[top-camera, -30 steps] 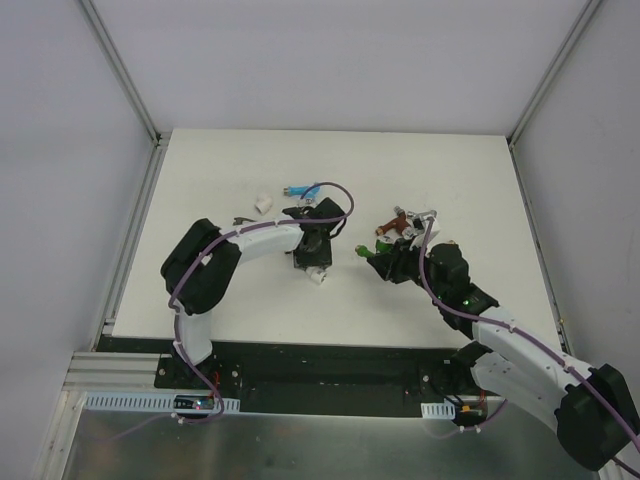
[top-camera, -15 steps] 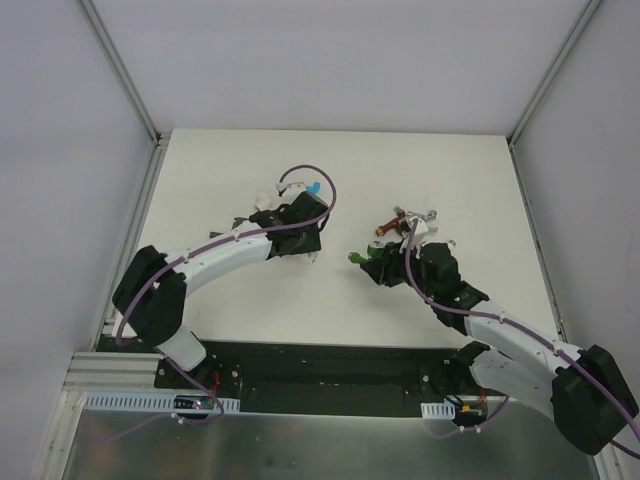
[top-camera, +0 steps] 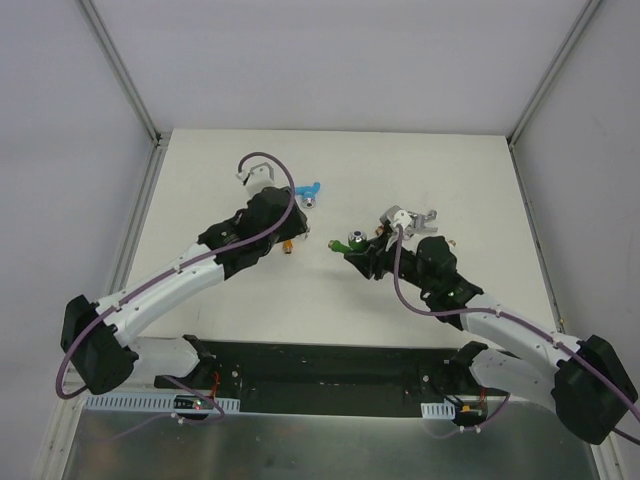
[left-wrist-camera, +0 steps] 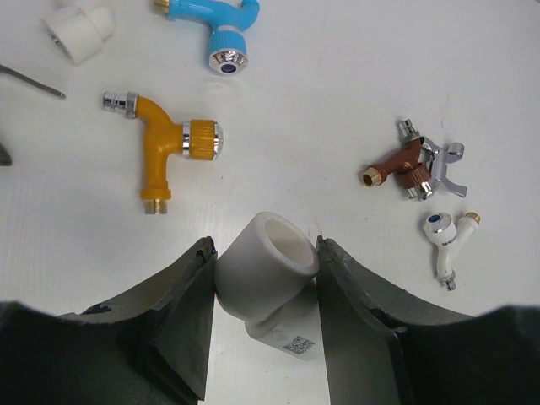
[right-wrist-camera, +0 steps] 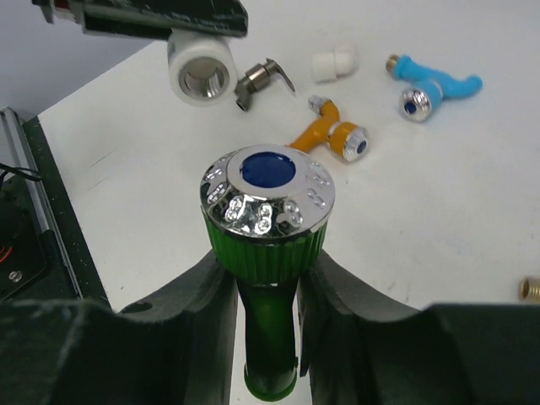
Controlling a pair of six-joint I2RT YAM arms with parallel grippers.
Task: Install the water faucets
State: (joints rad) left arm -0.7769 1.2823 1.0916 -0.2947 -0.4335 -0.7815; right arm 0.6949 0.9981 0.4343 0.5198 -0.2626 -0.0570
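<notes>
At left, a white pipe fitting (left-wrist-camera: pixel 268 270) is held in the left pincer (left-wrist-camera: pixel 266 249), whose fingers are closed against its two sides. It appears to be carried clear of the surface (top-camera: pixel 300 310).

Ahead of that pincer, an orange faucet (left-wrist-camera: pixel 164 148) and a blue faucet (left-wrist-camera: pixel 221 25) are seen lying flat, with a second white fitting (left-wrist-camera: pixel 78 29) beside them. Further right, a reddish-brown faucet (left-wrist-camera: pixel 395 162) and a silver faucet (left-wrist-camera: pixel 443 164) lie touching, and a white faucet (left-wrist-camera: pixel 443 236) is just beside them. None of these has been installed.

At right, the green faucet (right-wrist-camera: pixel 268 253) is clamped by its body in the right pincer (right-wrist-camera: pixel 268 287), with the fingers shut on either side. Its long axis runs out along the fingers, and its chrome cap with a blue centre faces up. Its threaded inlet is hidden, and which way that inlet points cannot be told.

From this pincer, the held fitting lies ahead and to the upper left. It is well apart from the cap, and a threaded mouth is turned towards the right arm. The two held parts are therefore roughly facing each other across the loose faucets. The join is judged to turn on the green faucet being brought round so that its inlet, not its cap, meets that mouth in line.
</notes>
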